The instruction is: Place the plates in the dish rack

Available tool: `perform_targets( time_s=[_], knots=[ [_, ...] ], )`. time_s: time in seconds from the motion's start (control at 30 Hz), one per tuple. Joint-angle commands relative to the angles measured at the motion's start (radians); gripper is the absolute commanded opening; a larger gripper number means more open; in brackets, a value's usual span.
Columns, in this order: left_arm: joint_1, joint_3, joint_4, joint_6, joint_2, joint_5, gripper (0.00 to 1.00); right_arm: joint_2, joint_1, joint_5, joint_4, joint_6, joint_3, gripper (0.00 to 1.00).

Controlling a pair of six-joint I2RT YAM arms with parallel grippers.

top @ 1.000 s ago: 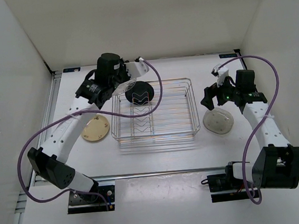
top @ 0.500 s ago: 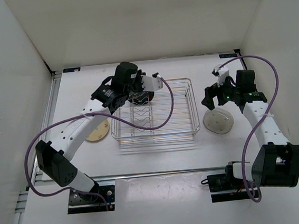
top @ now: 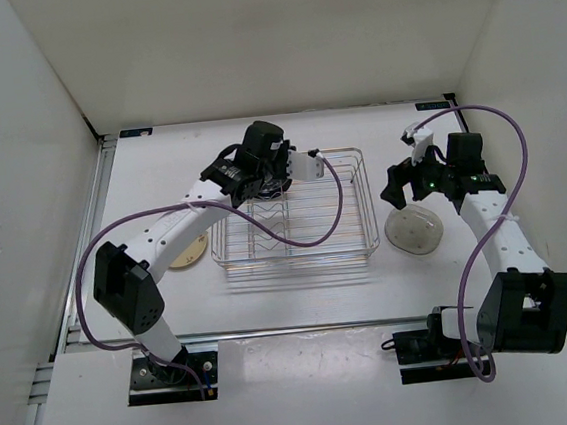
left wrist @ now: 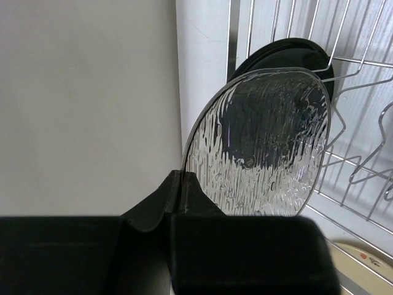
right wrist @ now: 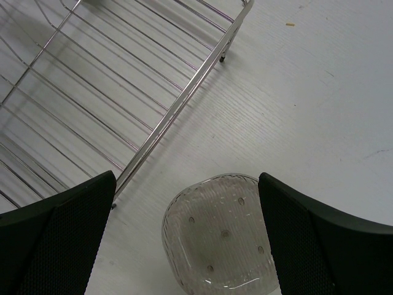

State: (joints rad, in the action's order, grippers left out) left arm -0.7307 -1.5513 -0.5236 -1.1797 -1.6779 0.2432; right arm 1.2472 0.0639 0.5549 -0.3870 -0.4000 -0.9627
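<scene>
Slot alignment decides your next move. Left pincer (left wrist: 182,184) is clenched on the upper rim of the translucent plate (left wrist: 264,141), held on edge at the far-left end of the dish rack (top: 369,209). Its face runs parallel to the black plate (left wrist: 279,52), which stands just behind it in the dividers (left wrist: 368,166). Lower it straight, judging by that: black plate and rack wires crowd it.

Right pincer (right wrist: 186,184) gapes wide above the pale plate (right wrist: 220,236), flat on the table (top: 302,301) right of the rack. Cream plate (top: 193,249) lies left of the rack, partly under the left arm.
</scene>
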Motion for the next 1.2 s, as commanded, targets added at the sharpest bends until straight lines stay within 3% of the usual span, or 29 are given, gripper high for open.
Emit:
perform_targets(
  time_s=[0.0, 1.17],
  knots=[
    [-0.006, -0.046, 0.050, -0.043, 0.026, -0.028, 0.10, -0.029, 0.004, 0.039, 0.031, -0.007, 0.013, 1.00],
    [-0.006, 0.105, 0.198, -0.159, 0.007, -0.056, 0.10, -0.029, 0.053, 0.096, 0.013, -0.007, 0.013, 1.00]
  ],
)
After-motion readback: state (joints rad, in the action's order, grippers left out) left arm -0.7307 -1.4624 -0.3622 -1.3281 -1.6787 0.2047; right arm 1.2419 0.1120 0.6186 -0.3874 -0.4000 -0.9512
